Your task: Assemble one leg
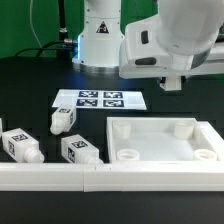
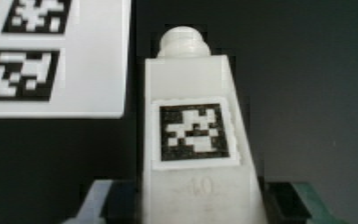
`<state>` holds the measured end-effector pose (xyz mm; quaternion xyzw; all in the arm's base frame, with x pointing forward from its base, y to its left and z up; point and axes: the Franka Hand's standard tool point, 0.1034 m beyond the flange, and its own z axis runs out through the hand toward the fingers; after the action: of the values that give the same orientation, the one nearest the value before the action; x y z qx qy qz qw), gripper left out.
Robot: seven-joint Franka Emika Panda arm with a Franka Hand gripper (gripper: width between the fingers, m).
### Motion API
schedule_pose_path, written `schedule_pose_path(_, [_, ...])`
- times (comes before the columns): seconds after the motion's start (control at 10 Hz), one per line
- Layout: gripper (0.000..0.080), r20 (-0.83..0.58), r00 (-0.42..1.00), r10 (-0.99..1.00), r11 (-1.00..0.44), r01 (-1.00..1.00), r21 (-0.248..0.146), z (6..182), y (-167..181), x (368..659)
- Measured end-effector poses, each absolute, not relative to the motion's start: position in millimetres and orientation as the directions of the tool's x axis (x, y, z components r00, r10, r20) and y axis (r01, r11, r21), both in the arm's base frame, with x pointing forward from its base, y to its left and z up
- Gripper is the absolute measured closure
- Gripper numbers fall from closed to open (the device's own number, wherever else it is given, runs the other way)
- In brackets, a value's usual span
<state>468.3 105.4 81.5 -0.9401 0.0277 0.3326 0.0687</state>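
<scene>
no words or brand names can be read anywhere, just a faint number 10 on the leg near the gripper. the only other signs are a small warning triangle on the robot's base and square black-and-white tags [image 1: 88, 98]: several are printed on the marker board [image 1: 60, 101], others are on the white legs lying on the table, and 1 stands on the side of the leg [image 2: 190, 85] seen in the wrist view.

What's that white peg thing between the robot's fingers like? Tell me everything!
The leg is a white, plastic-looking block narrowing to a rounded tip. A square black-and-white tag sits on its facing side. The gripper looks shut on its wide end, with dark fingers at both sides. It points out over the black table, near the marker board.
</scene>
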Motion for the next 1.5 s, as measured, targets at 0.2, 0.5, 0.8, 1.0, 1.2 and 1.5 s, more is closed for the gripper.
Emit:
schedule_pose_path(0.2, [0.0512, -0.536, 0.844, 0.016, -0.988, -0.069, -0.138, 105.8, 99, 496])
schedule_pose_path(0.5, [0.0512, -0.349, 0.937, 0.014, -0.99, -0.035, -0.135, 141.0, 102, 530])
schedule_pose_path(0.8, [0.0512, -0.12, 0.993, -0.011, -0.992, -0.026, -0.125, 139.0, 98, 541])
schedule_pose_path(1.0, [0.0512, 0.087, 0.995, 0.039, -0.993, 0.049, -0.107, 147.4, 97, 584])
schedule_pose_path(1.2, [0.0512, 0.248, 0.967, 0.059, -0.993, 0.083, -0.089, 148.4, 97, 601])
schedule_pose_path(1.5, [0.0512, 0.447, 0.894, 0.036, -0.995, 0.074, -0.067, 146.3, 91, 603])
